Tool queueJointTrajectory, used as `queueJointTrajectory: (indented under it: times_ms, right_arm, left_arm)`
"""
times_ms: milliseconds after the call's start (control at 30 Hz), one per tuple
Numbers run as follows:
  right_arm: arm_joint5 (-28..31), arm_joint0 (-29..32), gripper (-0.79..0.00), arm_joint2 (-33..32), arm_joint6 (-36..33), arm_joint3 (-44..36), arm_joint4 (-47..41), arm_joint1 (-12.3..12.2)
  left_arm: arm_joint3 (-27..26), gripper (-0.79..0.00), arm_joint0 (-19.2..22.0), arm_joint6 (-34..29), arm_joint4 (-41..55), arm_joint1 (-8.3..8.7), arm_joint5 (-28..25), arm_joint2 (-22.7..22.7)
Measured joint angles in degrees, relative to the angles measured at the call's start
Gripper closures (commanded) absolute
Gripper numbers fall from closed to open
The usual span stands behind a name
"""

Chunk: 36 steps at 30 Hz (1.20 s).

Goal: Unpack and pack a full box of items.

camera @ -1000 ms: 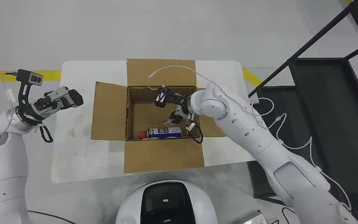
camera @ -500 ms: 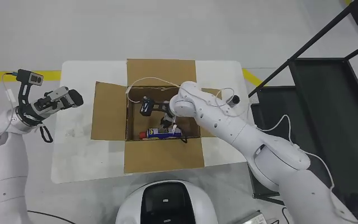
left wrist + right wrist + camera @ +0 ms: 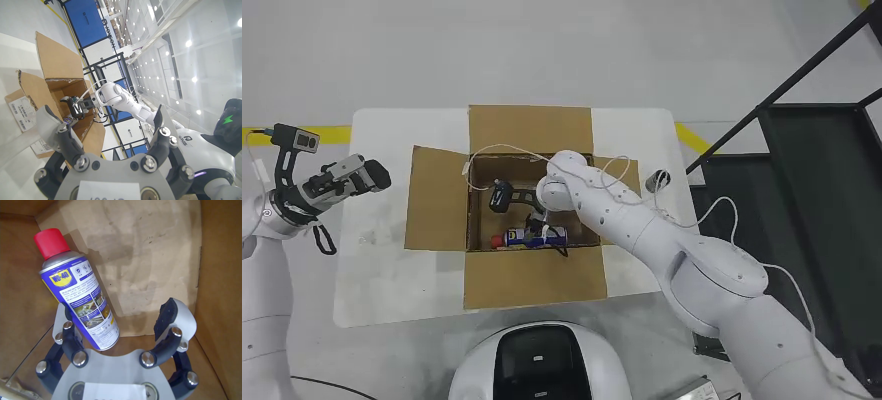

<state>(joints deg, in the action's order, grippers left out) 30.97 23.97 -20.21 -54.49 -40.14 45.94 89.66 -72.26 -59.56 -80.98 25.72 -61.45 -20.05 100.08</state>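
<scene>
Hanging low inside the open brown cardboard box w/ its flaps folded out, the right gripper is sitting just above the box floor, jaws spread wide and pinching nothing. The blue-and-yellow metal spray can with a red plastic cap is lying on its side on that floor, along the wall nearest the robot, cap pointing toward the robot's left corner. One finger is sitting just beside the can's lower body, partly hidden behind it; touching or not, can't tell. The other finger is standing well apart over bare cardboard, so the can isn't lying btw the pads yet. The left gripper is hovering at the left edge of the white table, apart from the box, also spread and carrying nothing

Handling, as a guess: the can is looking stiff, not crushable, but smooth, round and prob. slippery, so it's likely wanting to roll or twist out of a shallow pinch. Weight prob. moderate if full. Best hold is looking like across the mid body, pads on opposite sides, not on the cap, which may be popping off. The wall side is leaving little room for a finger
</scene>
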Motion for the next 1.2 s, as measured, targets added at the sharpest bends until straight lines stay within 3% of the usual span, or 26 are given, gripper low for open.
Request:
queueJointTrajectory:
  times_ms: [33, 100, 300, 367, 733, 1133, 1167, 1200]
  right_arm:
    - [0.15, -0.16, -0.382, 0.26, 0.10, 0.79, 0.16, 0.44]
    - [0.53, -0.48, -0.231, 0.74, 0.34, 2.51, 0.38, 1.41]
    - [1.68, -1.33, -0.117, 1.39, 0.83, 7.36, 0.07, 3.90]
    - [2.02, -1.57, 0.000, 1.54, 0.90, 8.93, -0.01, 4.67]
    - [4.47, -4.23, 0.000, 0.82, 4.30, 13.65, 0.52, 6.73]
    - [5.55, -6.27, 0.000, -2.91, 6.14, 10.62, 1.62, 3.72]
    - [5.59, -6.21, -0.126, -3.44, 6.34, 10.06, 1.62, 3.25]
    - [5.73, -6.18, -0.369, -3.85, 6.37, 9.59, 1.61, 2.87]
  left_arm:
    - [0.00, -0.785, 0.00, 0.00, 0.00, 0.00, 0.00, 0.00]
    - [0.00, -0.785, 0.00, 0.00, 0.00, 0.00, 0.00, 0.00]
    - [0.00, -0.785, 0.00, 0.00, 0.00, 0.00, 0.00, 0.00]
    - [0.00, -0.785, 0.00, 0.00, 0.00, 0.00, 0.00, 0.00]
    - [0.00, -0.785, 0.00, 0.00, 0.00, 0.00, 0.00, 0.00]
    - [0.00, -0.785, 0.00, 0.00, 0.00, 0.00, 0.00, 0.00]
    - [0.00, -0.785, 0.00, 0.00, 0.00, 0.00, 0.00, 0.00]
    - [0.00, -0.785, 0.00, 0.00, 0.00, 0.00, 0.00, 0.00]
